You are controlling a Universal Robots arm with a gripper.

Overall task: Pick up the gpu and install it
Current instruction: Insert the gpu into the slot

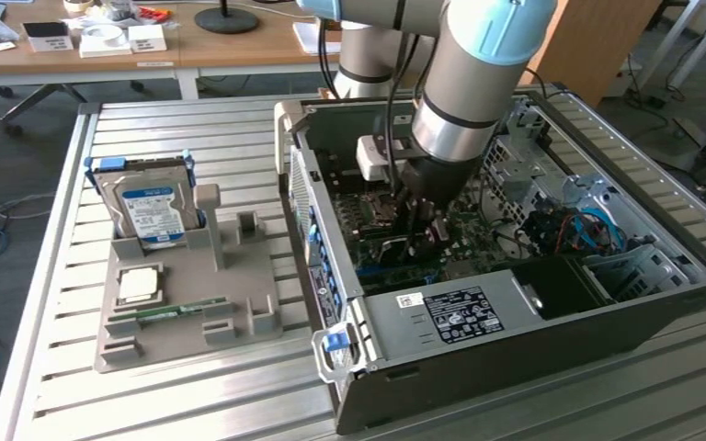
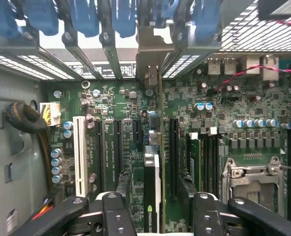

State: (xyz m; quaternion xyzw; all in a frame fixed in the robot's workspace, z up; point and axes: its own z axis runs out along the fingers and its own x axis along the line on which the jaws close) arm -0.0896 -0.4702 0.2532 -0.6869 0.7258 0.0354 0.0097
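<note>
While the arm reaches down into the open computer case (image 1: 647, 303) in the exterior view, the gripper (image 1: 421, 241) sits low over the motherboard (image 1: 384, 234); in the wrist view, the gpu (image 2: 153, 184) stands edge-on, thin and green-edged, in a slot, between the parted fingers (image 2: 117, 216), which stand clear of it.

Gpu (image 2: 153, 182) edge-on, upright in motherboard slot, bracket at rear.

Even, soft daylight fills the exterior view; the slatted metal table (image 1: 206, 129) shines pale, with mild glare along its ribs. The inside of the computer case (image 1: 647, 303) sits in deep shadow under the arm. In the wrist view, bright light burns through the perforated vents (image 2: 22, 66) (nearly white), while the motherboard (image 2: 130, 128) stays dim and the near pincer (image 2: 155, 216) is blurred.
</note>
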